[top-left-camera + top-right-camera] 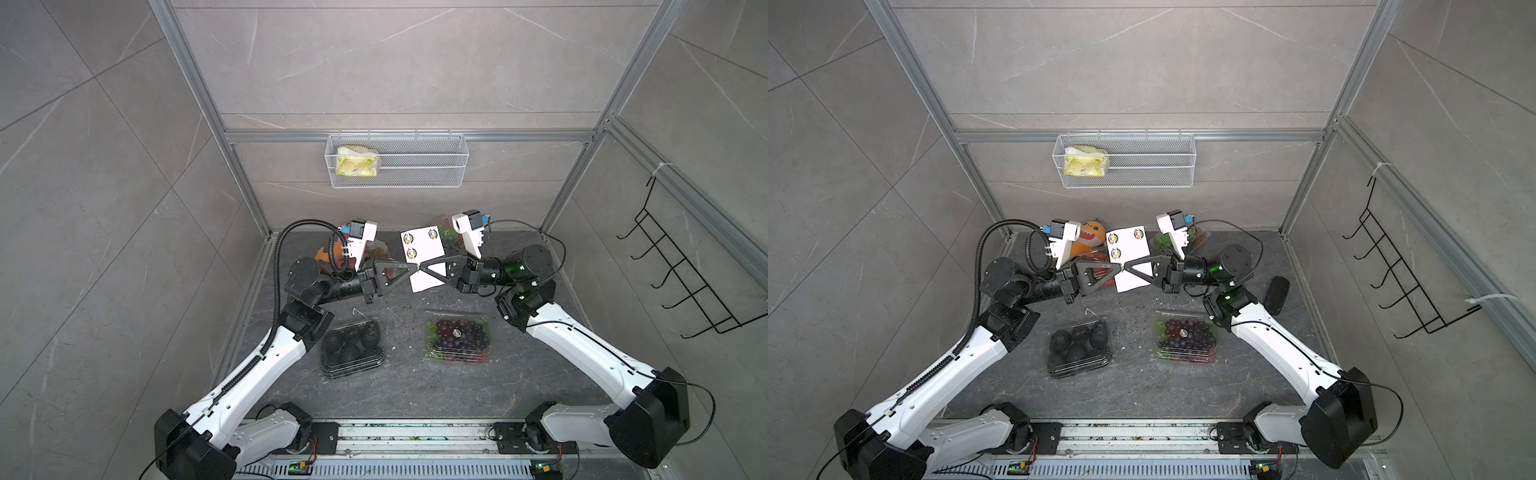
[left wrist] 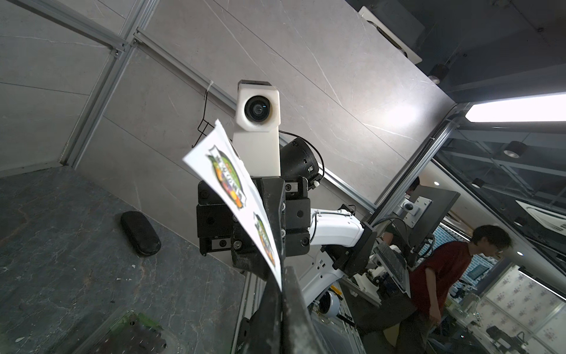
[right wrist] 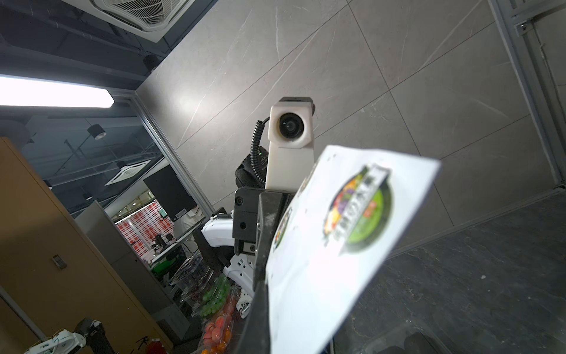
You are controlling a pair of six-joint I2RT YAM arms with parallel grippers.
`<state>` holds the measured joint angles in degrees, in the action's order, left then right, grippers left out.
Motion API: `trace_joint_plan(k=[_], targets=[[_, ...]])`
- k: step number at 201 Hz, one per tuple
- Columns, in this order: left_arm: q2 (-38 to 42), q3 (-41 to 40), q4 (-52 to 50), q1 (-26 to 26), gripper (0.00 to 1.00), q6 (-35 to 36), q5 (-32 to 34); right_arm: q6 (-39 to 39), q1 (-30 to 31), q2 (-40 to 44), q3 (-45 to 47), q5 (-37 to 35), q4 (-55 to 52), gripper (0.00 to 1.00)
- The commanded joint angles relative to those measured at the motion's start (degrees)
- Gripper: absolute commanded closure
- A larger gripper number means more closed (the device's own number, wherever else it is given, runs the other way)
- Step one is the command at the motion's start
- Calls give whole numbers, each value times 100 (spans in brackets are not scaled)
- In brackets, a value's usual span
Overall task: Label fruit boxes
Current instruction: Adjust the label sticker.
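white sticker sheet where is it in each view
Top view: white rectangular paper sticker sheet near centre.
Top view: near centre again.
Left wrist: centre, seen almost edge-on.
Right wrist: lower right, close, blurred.
Shared landmark: its round fruit-logo stickers.

The sheet point(image 1: 428, 255) is white with green, orange and black round stickers point(image 1: 409, 237). The table point(image 1: 399, 390) is dark grey, veined like marble. The toy point(image 1: 1093, 233) is orange, the grapes point(image 1: 457, 336) purple.

I can read nothing: the lettering on the round multicoloured stickers point(image 3: 358, 211) of the white paper sheet point(image 3: 321, 285) is blurred.
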<state>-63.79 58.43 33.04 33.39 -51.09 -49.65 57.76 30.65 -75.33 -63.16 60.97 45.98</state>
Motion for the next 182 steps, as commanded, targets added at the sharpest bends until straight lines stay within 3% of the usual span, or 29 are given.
trace_joint_plan(k=[1,29,45,84,152,182], targets=[[-53,96,405,16,100,-108,-253,212,-58,-52,5,-42,280,100],[-44,79,392,12,100,-108,-269,178,-69,-26,29,-18,244,97],[8,72,333,2,100,-50,-269,157,-114,9,68,-41,197,84],[146,78,79,-69,100,64,-236,148,-193,80,145,-15,197,90],[34,106,139,-66,100,-12,-207,274,-199,54,154,143,368,84],[24,92,153,-63,100,-33,-195,285,-191,27,141,176,377,91]])
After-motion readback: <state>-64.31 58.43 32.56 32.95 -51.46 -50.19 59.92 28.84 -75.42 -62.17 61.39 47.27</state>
